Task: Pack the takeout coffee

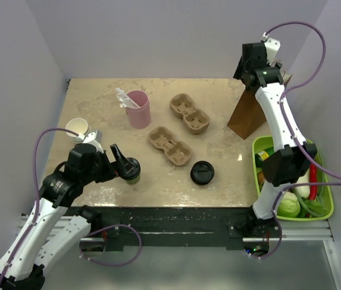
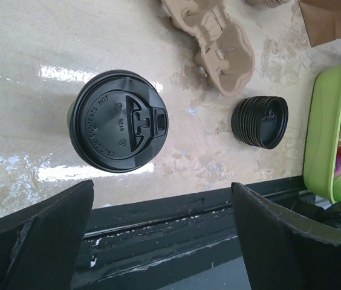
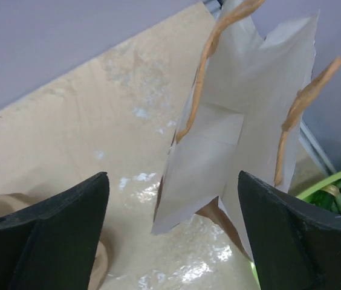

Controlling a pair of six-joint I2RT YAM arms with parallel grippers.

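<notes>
From above, my left fingers (image 1: pixel 118 159) hang well above the near left of the bench (image 1: pixel 98 96), just beside the takeout coffee (image 1: pixel 132 170), which stands upright near the front edge. To its right lies a stack of black lids (image 1: pixel 202 173). Farther back are two pulp cup carriers (image 1: pixel 170 145), a pink tumbler (image 1: pixel 138 109) and, at the left edge, some paper cups (image 1: pixel 77 128). My right fingers (image 1: pixel 247 63) hang high over the brown paper bag (image 1: pixel 247 115) at the far right. A green basket (image 1: pixel 326 208) of vegetables sits at the near right.

At my left wrist, my fingers (image 2: pixel 43 232) are spread wide and grip nothing. The takeout coffee (image 2: pixel 119 121) shows its black lid just ahead of the tips, clear of both. The stack of black lids (image 2: pixel 260 122) and the green basket (image 2: pixel 318 139) lie beyond.

At my right wrist, my fingers (image 3: pixel 49 235) are also spread wide and hold nothing. The paper bag (image 3: pixel 237 133) stands open between and beyond them, its handles up.
</notes>
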